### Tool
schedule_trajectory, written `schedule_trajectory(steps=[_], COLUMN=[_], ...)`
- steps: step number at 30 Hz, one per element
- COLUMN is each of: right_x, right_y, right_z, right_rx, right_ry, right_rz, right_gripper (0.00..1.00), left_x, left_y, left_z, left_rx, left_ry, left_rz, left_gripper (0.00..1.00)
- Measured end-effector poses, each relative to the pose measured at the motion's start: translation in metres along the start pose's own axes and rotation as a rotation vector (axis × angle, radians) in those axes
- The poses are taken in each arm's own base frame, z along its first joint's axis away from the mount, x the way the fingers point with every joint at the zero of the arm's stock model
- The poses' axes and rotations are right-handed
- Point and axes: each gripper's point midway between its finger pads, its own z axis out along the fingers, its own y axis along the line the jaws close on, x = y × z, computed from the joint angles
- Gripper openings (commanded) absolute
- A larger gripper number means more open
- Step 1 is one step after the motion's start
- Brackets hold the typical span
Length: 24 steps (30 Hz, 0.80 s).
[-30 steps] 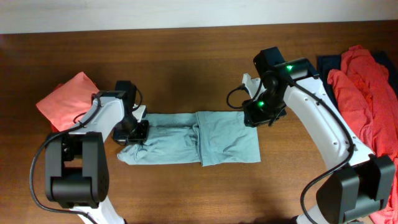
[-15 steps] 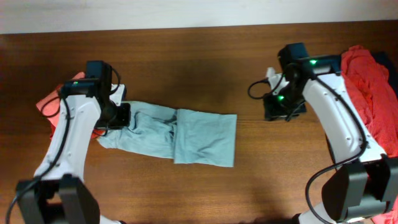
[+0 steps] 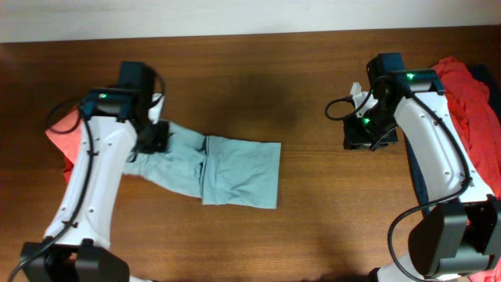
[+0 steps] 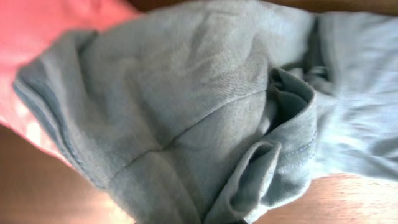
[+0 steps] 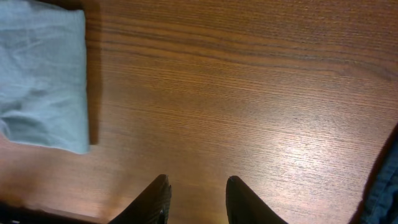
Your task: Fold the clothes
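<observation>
The shirt (image 3: 223, 168) is pale grey-blue, a soft thin knit, lying partly on the brown wooden bench (image 3: 258, 78) as a long crumpled band. The end away from the left gripper (image 3: 153, 139) is folded over into a flat, neat rectangle. The end at that gripper is rumpled.

In the left wrist view the cloth fills nearly everything: fine ribbed weave, a seam across it, and a stitched hem rolled into a raised ridge (image 4: 280, 143). The gripper is closed on this bunched end and is lifting it off the bench. Beyond the shirt, on the gripper's outer side, lies a coral-red garment (image 3: 63, 137), with the shirt's edge overlapping it.

The right gripper (image 5: 198, 202) hangs over bare wood, well apart from the shirt. Its two dark fingers (image 5: 160, 199) are spread with nothing between them. The shirt's folded end (image 5: 43, 74) lies ahead and to its left. An orange-red heap (image 3: 470, 102) lies on its other side, and a dark navy garment (image 5: 385, 186) shows at that edge.
</observation>
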Motion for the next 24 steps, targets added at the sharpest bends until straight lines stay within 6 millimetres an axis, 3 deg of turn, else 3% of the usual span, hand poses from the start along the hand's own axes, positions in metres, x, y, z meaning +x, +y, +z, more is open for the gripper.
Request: schedule_trajectory(steps=[4, 12, 24], right_x=[0.0, 0.003, 0.006], right_y=[0.0, 0.0, 0.0], right_z=[0.0, 0.0, 0.0], right_rx=[0.0, 0.0, -0.001], right_ry=[0.001, 0.01, 0.023], right_rz=[0.001, 0.002, 0.005], right_gripper=[0.35, 0.35, 0.35], left_x=[-0.008, -0.004, 0.024], left_y=[-0.029, -0.09, -0.166], left_z=[-0.01, -0.016, 0.031], left_rx=[0.005, 0.032, 0.018], left_ry=[-0.042, -0.057, 0.117], left_rz=[0.089, 0.247, 0.451], left_gripper=[0.02, 0.02, 0.02])
